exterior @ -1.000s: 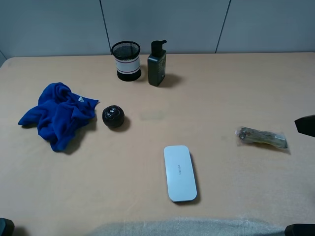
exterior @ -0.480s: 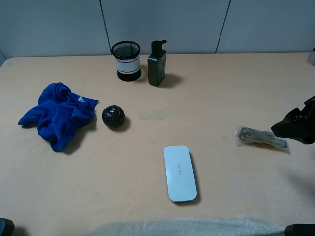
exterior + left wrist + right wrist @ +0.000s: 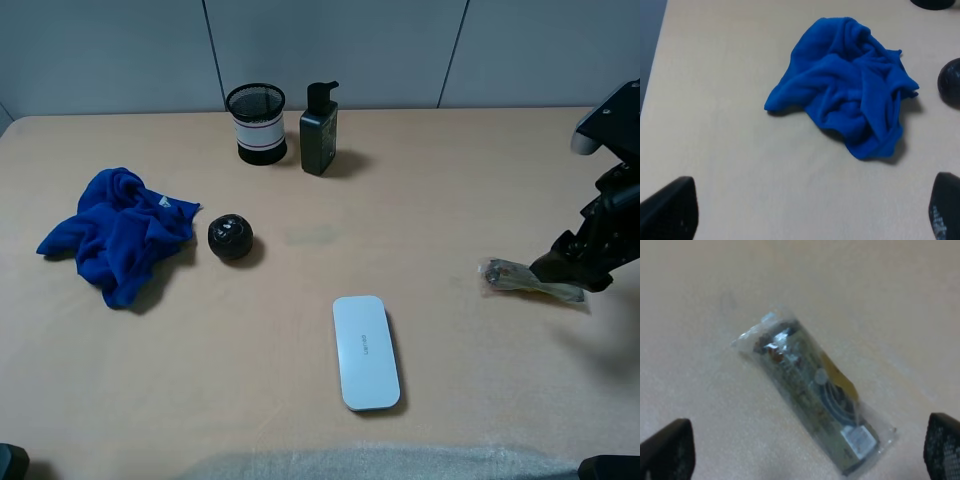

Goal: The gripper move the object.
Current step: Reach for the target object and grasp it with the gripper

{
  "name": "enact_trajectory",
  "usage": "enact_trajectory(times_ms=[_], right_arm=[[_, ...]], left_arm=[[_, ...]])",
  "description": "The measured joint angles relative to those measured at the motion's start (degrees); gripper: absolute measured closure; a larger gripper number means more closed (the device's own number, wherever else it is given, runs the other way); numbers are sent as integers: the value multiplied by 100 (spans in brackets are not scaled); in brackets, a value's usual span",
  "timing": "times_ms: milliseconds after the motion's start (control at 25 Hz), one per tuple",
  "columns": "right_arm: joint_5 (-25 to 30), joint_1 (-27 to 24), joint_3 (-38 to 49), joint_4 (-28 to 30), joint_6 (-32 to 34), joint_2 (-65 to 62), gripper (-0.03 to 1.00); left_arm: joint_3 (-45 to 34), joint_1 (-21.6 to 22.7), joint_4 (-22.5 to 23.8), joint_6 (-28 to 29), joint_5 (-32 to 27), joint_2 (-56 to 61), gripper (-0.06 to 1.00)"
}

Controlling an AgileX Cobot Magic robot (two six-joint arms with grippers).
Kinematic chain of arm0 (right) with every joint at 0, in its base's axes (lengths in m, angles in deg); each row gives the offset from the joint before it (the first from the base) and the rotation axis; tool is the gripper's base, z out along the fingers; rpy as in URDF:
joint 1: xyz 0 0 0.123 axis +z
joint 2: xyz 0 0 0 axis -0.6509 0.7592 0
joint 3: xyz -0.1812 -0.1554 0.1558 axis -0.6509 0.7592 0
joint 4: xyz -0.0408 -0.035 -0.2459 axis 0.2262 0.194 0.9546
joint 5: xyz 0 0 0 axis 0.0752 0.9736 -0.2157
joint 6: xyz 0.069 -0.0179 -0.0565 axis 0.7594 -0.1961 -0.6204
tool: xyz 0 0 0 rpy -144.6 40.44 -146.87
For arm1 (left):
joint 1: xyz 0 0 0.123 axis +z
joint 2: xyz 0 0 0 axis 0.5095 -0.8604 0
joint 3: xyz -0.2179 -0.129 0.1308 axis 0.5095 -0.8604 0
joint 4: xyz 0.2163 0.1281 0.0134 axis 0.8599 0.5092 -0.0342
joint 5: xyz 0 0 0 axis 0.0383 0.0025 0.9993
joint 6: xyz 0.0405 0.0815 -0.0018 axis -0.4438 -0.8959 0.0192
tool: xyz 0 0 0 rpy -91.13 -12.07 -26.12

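Left gripper (image 3: 807, 207), jaws spread, hangs short of the blue cloth (image 3: 850, 100) near the left edge of the worktop (image 3: 430, 200). Near the right edge the object (image 3: 812, 415) lies flat (diagonally). The right gripper (image 3: 806, 447), jaws spread above it, should square across its narrow width before closing.

- The right arm (image 3: 612, 195) reaches in over the right edge of the surface. Its dark links slope down and inward from a pale grey joint up near the far right corner.
- The right end effector (image 3: 562, 266) hangs above the surface beside the right edge, roughly midway between the far and near edges. It does not touch the surface.
- In the right wrist view the right fingertips (image 3: 666, 449) stand wide apart, jaws spread.
- The left end effector (image 3: 805, 212) hangs above the surface near the left edge.
- The left fingertips (image 3: 667, 207) are dark and blunt, also set wide apart, jaws spread.
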Motion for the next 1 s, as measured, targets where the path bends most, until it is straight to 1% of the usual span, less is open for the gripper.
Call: enact_trajectory(times_ms=[240, 600, 1000], right_arm=[[-161, 0, 0, -141, -499, 576, 27], [-671, 0, 0, -318, -953, 1309, 27], [-1159, 0, -6, -318, -1016, 2123, 27]], left_arm=[[0, 0, 0, 0, 0, 0, 2], [0, 0, 0, 0, 0, 0, 2], [0, 0, 0, 0, 0, 0, 2]])
